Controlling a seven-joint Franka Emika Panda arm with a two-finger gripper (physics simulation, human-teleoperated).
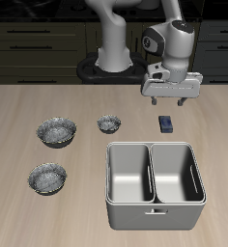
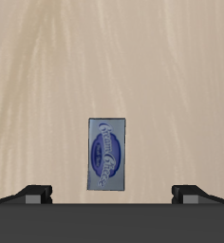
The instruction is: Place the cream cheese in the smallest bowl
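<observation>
Nothing is done yet: your gripper (image 1: 170, 99) hangs released above the cream cheese (image 1: 167, 123), lying on the table at 3 o'clock from the smallest bowl (image 1: 109, 123); grasp, carry, drop remain.

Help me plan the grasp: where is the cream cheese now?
The cream cheese lies flat on the table, below the open end effector, to the right of the smallest bowl and behind the tub.

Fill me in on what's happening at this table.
The robot's pincer hangs open above the cream cheese, which lies flat on the table, ungrasped. The smallest bowl sits empty beside it, with two wider bowls and a two-compartment tub nearer the front edge.
</observation>
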